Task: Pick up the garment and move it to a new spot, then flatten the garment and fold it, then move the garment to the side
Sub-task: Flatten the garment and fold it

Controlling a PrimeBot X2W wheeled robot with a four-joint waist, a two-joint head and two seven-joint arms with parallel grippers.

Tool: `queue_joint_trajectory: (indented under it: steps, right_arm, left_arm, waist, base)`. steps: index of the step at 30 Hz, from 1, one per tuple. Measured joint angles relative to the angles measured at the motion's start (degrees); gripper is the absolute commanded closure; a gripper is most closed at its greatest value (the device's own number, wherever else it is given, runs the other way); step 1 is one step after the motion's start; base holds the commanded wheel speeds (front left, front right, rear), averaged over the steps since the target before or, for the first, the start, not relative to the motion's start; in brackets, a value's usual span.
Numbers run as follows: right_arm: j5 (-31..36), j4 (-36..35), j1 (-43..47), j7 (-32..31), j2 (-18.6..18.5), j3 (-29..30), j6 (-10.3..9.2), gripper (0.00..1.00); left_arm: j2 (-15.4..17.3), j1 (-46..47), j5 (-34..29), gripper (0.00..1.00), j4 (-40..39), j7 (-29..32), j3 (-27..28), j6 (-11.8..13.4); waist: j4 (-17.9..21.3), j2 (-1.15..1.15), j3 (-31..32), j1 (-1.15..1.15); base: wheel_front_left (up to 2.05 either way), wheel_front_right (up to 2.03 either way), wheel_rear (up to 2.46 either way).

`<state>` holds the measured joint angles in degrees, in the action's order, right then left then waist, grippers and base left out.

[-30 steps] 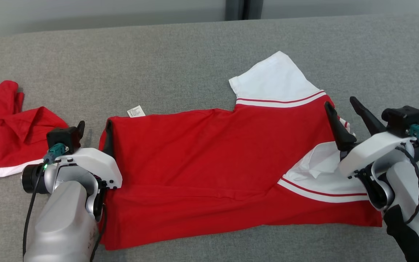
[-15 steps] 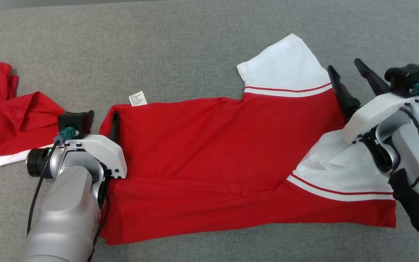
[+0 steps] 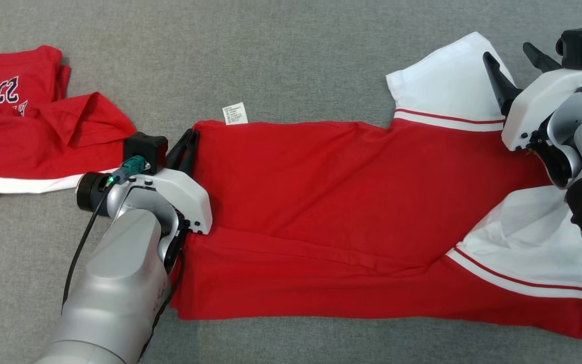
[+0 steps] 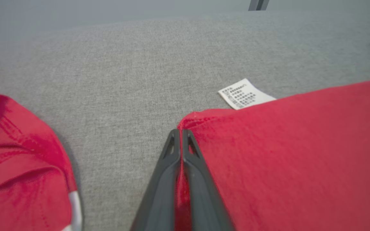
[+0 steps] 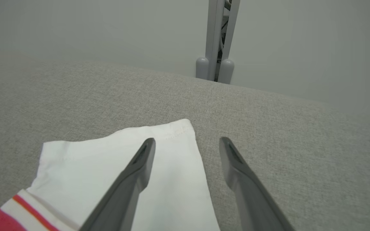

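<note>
Red garment [image 3: 331,202] lies spread on the grey surface [image 3: 271,60], left gripper [image 4: 181,134] pinching its corner hem, right gripper [image 5: 187,140] gaping empty above the white sleeve [image 5: 108,160]; pulling from one corner alone may bunch it.

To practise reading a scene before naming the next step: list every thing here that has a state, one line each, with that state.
red garment: lying spread out, creased lengthwise
left gripper: shut on the red garment's corner
right gripper: open, over the white sleeve
other red garment: crumpled, apart at the left
</note>
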<state>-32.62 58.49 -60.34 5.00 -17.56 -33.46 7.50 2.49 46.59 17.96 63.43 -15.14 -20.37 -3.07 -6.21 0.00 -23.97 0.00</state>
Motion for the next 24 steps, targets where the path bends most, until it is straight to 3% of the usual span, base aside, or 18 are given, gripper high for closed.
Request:
queue_joint_trajectory:
  steps: [13, 14, 15, 16, 19, 24]
  right_arm:
    - [0.0, 11.2, -7.1, -4.6, -0.1, -0.6, 0.0, 0.0]
    - [-0.1, 11.5, -7.6, -5.0, -0.2, -0.5, 0.0, 0.09]
    - [-0.2, 11.6, -7.8, -4.9, -0.2, -0.6, -0.01, 0.62]
    - [-0.1, 11.7, -7.8, -4.5, -0.2, -0.8, -0.01, 1.0]
    - [-0.3, 12.1, -7.9, -4.3, 0.2, -1.2, 0.01, 1.0]
    - [-0.1, 13.1, -8.8, 2.7, -1.2, -0.4, 0.0, 1.0]
  left_arm:
    - [0.3, 0.4, 10.1, 1.0, -10.1, 0.0, -13.3, 4.1]
    - [0.2, 0.5, 10.5, 1.0, -10.5, 0.0, -13.8, 4.6]
    - [0.2, 0.6, 10.8, 1.0, -11.0, 0.0, -14.1, 5.0]
    - [0.3, 0.6, 10.9, 1.0, -11.6, 0.0, -14.2, 5.5]
    - [0.2, 0.6, 11.4, 1.0, -12.5, 0.0, -14.4, 6.0]
    - [0.4, 0.6, 9.9, 1.0, -16.3, 0.0, -10.8, 8.0]
  waist:
    - [-6.0, 0.0, -3.7, 0.0]
    - [-6.4, 0.0, -3.8, 0.0]
    - [-6.6, 0.0, -4.0, 0.0]
    - [-6.9, 0.0, -4.1, 0.0]
    - [-7.1, 0.0, -3.9, 0.0]
    - [-6.6, 0.0, -3.2, 0.0]
  base:
    - [0.0, 0.0, 0.0]
    - [0.0, 0.0, 0.0]
    - [0.0, 0.0, 0.0]
    - [0.0, 0.0, 0.0]
    - [0.0, 0.0, 0.0]
    - [0.0, 0.0, 0.0]
